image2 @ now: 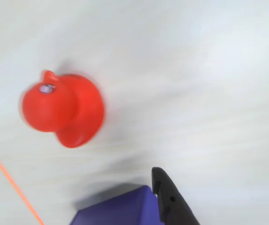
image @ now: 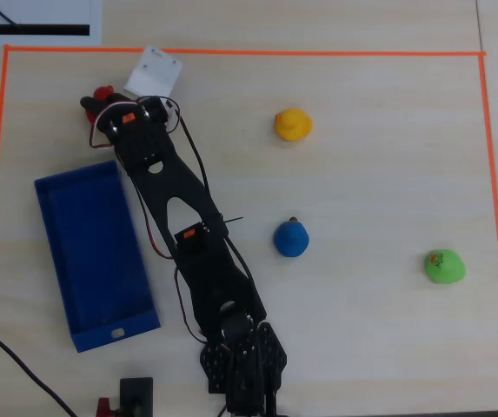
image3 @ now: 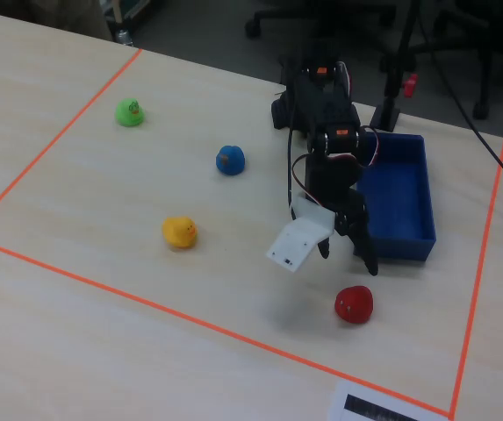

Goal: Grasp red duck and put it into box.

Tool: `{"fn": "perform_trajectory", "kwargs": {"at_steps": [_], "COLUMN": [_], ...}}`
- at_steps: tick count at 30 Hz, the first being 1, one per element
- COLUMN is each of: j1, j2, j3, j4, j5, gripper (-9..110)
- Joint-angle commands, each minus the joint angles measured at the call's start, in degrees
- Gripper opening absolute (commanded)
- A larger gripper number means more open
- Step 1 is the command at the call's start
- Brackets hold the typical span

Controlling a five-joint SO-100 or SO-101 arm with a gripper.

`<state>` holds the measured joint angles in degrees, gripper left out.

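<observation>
The red duck [image2: 61, 108] sits on the pale table, left of centre in the wrist view. In the overhead view the red duck [image: 102, 92] is at the far left corner, partly hidden by my gripper [image: 93, 108]. In the fixed view the red duck [image3: 354, 303] lies just below my gripper [image3: 349, 254], which hovers over it. My gripper [image2: 71, 194] is open and empty, with one black finger [image2: 172, 201] at the bottom of the wrist view. The blue box [image: 116, 328] lies beside the arm; it also shows in the wrist view [image2: 120, 208] and in the fixed view [image3: 428, 202].
A yellow duck [image: 292, 124], a blue duck [image: 289, 239] and a green duck [image: 444, 266] sit apart on the table to the right of the arm. Orange tape [image: 231, 53] marks the work area. A white camera mount [image3: 299, 244] hangs by the gripper.
</observation>
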<state>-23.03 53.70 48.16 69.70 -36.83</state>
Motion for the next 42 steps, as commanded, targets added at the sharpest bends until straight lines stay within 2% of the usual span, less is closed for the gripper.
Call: {"fn": "perform_trajectory", "kwargs": {"at_steps": [1, 11, 36, 39, 42], "j1": [-0.44, -0.7, -0.88, -0.62, -0.35], "j2": [-0.88, -7.29, -14.59, -15.82, -16.44], "j3": [-3.16, -9.76, -12.04, -13.18, -13.62], "j4": [-3.52, -8.17, -19.95, -20.83, -21.62], "j5": [-1.58, -1.23, -2.37, -2.64, -2.81], "gripper": [45, 45, 41, 35, 15]}}
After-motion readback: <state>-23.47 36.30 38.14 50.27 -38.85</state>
